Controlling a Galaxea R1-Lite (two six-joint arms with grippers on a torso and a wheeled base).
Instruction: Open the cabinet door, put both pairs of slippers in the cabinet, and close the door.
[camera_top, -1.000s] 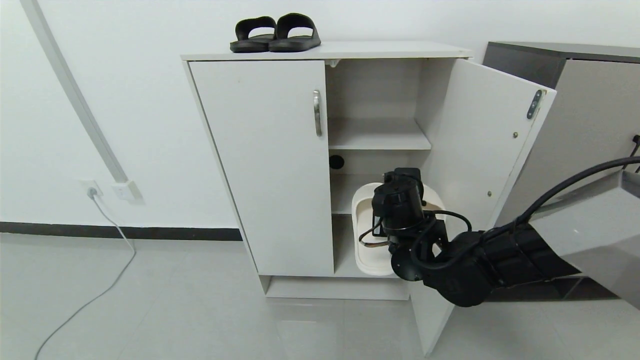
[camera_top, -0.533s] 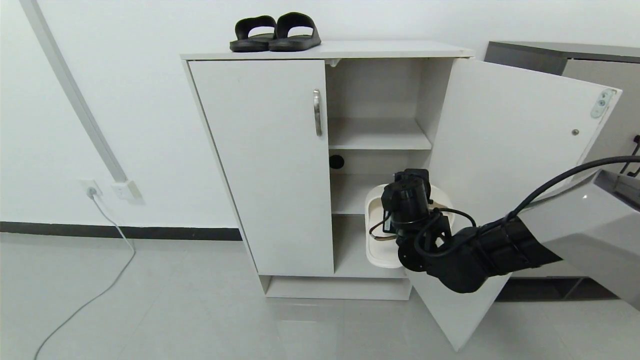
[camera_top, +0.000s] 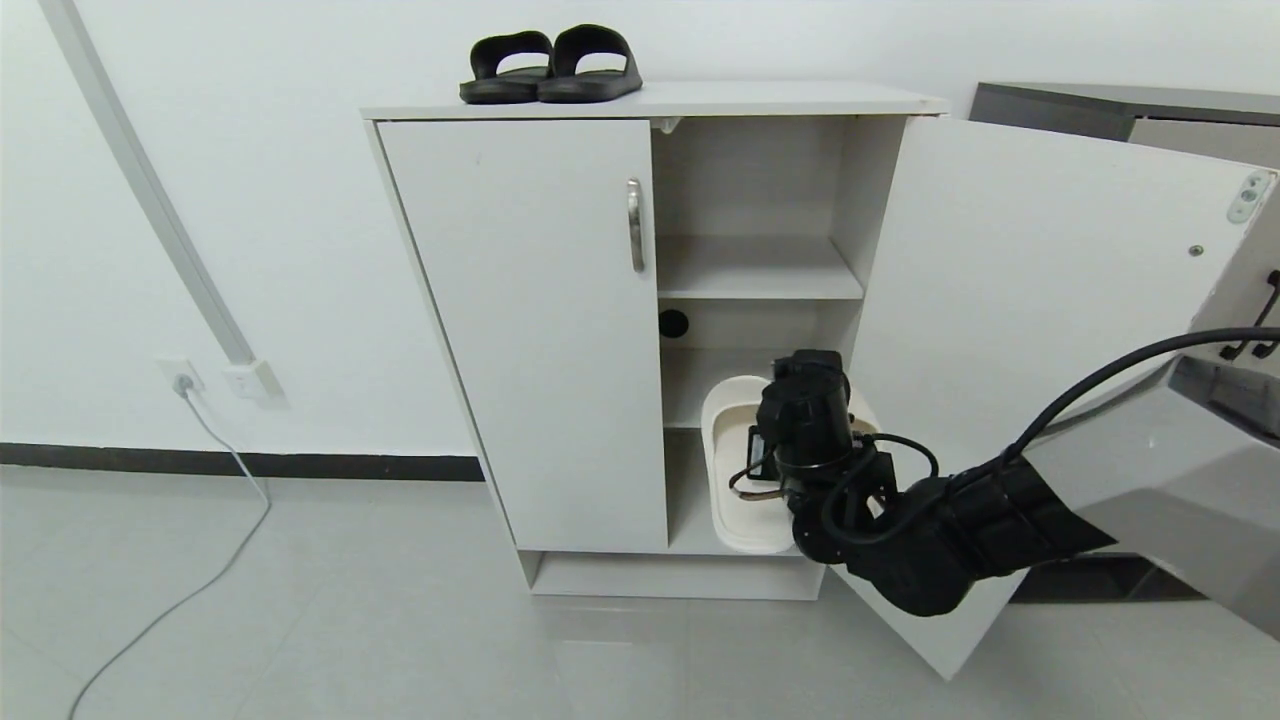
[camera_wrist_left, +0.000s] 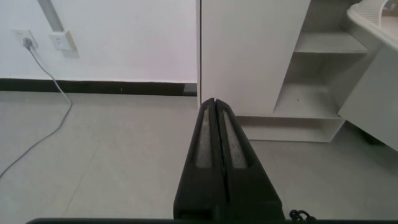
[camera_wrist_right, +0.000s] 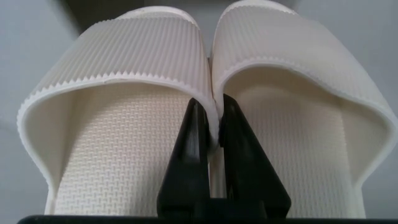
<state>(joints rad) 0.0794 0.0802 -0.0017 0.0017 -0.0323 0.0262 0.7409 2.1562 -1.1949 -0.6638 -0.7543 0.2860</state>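
While your right gripper (camera_wrist_right: 214, 118) has its jaws clamped on the touching inner strap edges of the white slippers (camera_wrist_right: 118, 143), the pair hangs side by side from that one pinch. In the head view the pair sits at the mouth of the cabinet (camera_top: 650, 100), in the open right half, level with the lower compartments and below the upper shelf (camera_top: 755, 272). Can't tell if the soles touch the bottom board. The right door (camera_top: 1030, 300) is swung wide open, just beside your right arm. The left door (camera_top: 530, 330) is closed, handle (camera_top: 634, 226) at its inner edge. The black slippers (camera_top: 550, 68) lie together on the cabinet top, left side. Your left gripper (camera_wrist_left: 215, 109) has its jaws pressed together on nothing, held low over the floor (camera_wrist_left: 112, 155) and pointing at the cabinet base. A cable (camera_top: 190, 590) runs from the wall socket (camera_top: 183, 381) across the floor.
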